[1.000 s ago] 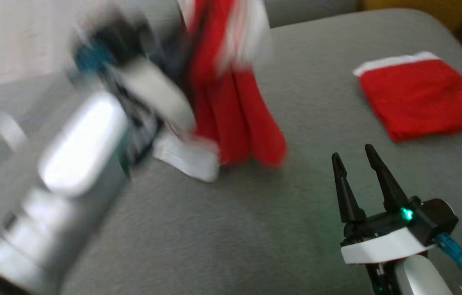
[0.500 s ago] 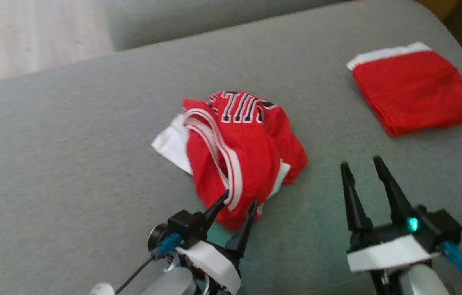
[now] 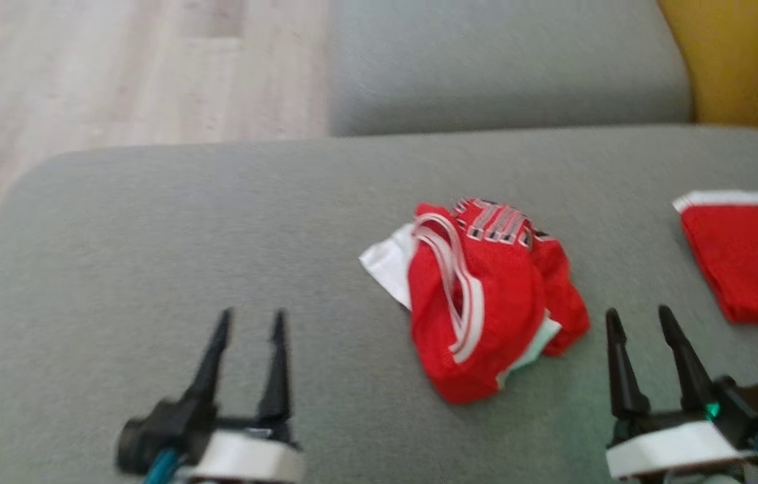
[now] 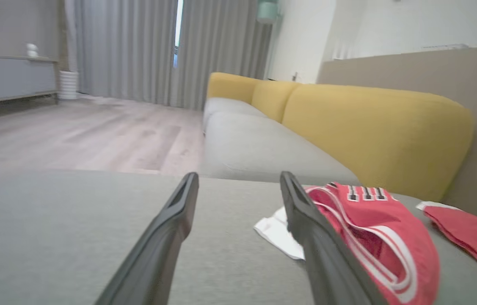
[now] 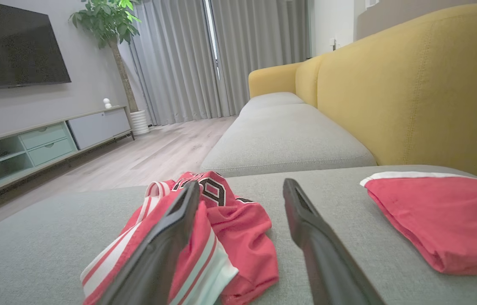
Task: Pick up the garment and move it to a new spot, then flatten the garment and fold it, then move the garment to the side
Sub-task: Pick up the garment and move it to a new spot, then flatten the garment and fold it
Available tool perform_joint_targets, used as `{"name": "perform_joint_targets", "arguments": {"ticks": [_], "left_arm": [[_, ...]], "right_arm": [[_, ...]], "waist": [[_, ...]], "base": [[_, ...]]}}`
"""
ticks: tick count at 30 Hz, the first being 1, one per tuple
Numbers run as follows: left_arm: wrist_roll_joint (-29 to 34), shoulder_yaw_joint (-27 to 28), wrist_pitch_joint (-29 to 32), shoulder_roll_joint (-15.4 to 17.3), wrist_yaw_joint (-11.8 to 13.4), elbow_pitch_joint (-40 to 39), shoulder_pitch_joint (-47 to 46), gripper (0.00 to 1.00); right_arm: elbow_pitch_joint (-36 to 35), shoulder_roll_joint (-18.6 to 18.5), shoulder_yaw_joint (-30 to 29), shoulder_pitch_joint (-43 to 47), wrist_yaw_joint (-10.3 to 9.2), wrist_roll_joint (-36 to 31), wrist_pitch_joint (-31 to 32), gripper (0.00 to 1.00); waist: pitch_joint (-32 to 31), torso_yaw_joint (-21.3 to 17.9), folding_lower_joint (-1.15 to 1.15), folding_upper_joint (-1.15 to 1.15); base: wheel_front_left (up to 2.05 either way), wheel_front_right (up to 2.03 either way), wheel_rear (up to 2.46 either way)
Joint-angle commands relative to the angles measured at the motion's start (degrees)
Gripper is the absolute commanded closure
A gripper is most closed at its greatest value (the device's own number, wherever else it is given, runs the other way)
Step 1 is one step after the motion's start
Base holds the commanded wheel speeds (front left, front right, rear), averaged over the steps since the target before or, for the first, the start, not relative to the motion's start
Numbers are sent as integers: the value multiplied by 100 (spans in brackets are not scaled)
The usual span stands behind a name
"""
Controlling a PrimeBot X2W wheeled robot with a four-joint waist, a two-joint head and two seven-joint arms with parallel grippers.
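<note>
Lying crumpled on the cushion (image 3: 150, 235), the jersey (image 3: 486, 302) sits just beside the right gripper (image 3: 639, 311), farther from the left gripper (image 3: 252, 314); both gape empty.

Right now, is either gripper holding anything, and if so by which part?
Nothing is held. The left gripper and right gripper are both open and empty; the jersey lies crumpled on the cushion between them, touching neither.
</note>
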Motion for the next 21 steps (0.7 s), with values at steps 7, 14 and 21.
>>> {"name": "perform_joint_targets", "arguments": {"ticks": [7, 14, 21], "left_arm": [[486, 1035, -55, -16, 11, -681, 801, 0], [880, 1323, -55, -284, -228, -758, 1276, 0], [1175, 1460, -55, -437, -441, -666, 1313, 0]], "right_arm": [[-223, -22, -47, 285, 37, -76, -62, 0], [-256, -21, -6, 509, 37, -164, -62, 0], [-267, -21, 8, 523, 37, -147, -62, 0]], "waist": [[-413, 433, 1, 0], [-470, 452, 1, 0], [-473, 409, 1, 0]], "base": [[0, 0, 0], [0, 0, 0], [0, 0, 0]]}}
